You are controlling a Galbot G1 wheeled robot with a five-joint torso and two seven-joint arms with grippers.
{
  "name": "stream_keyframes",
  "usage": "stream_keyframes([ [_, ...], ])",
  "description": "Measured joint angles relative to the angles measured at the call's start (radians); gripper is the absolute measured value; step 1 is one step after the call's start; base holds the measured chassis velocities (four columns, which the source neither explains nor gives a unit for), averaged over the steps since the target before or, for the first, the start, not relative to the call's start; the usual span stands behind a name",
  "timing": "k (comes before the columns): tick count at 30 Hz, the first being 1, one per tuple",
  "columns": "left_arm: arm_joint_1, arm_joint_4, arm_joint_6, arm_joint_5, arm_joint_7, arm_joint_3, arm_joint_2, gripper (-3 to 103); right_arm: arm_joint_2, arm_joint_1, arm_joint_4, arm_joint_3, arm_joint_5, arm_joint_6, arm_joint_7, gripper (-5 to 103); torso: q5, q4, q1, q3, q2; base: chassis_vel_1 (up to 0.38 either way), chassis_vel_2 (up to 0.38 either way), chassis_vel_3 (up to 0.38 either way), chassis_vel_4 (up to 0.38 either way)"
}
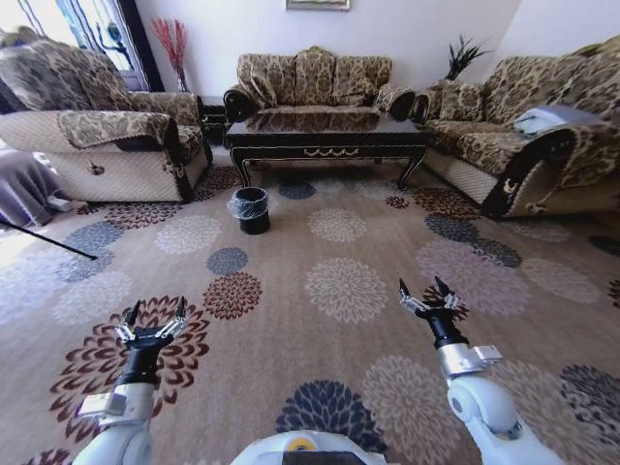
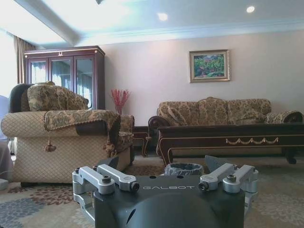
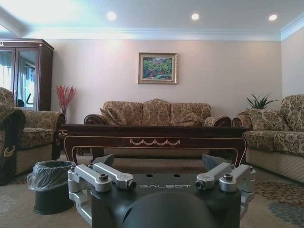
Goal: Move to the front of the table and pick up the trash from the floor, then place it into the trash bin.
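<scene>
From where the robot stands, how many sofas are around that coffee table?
3. One sofa stands to the left of the table, one behind it against the far wall, and one to its right. More seating may lie outside the view.

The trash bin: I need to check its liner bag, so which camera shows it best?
The right wrist view: the trash bin stands near and whole, its liner ruffled over the rim. The head view shows it small, before the table. The left wrist view shows just its rim behind the left gripper.

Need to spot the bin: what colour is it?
Black trash bin with a clear liner, clearest in the right wrist view.
</scene>
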Motion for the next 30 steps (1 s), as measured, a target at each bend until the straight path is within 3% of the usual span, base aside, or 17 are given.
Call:
stream_keyframes([
  [30,-0.005,0.0,0.0,0.02,0.0,0.009,0.008,100,0.003,-0.004,0.004,0.0,0.005,0.012,-0.007,100,-0.0005,0.0002,0.001,0.001,0.0,-0.026,0.025,0.027,-0.029],
])
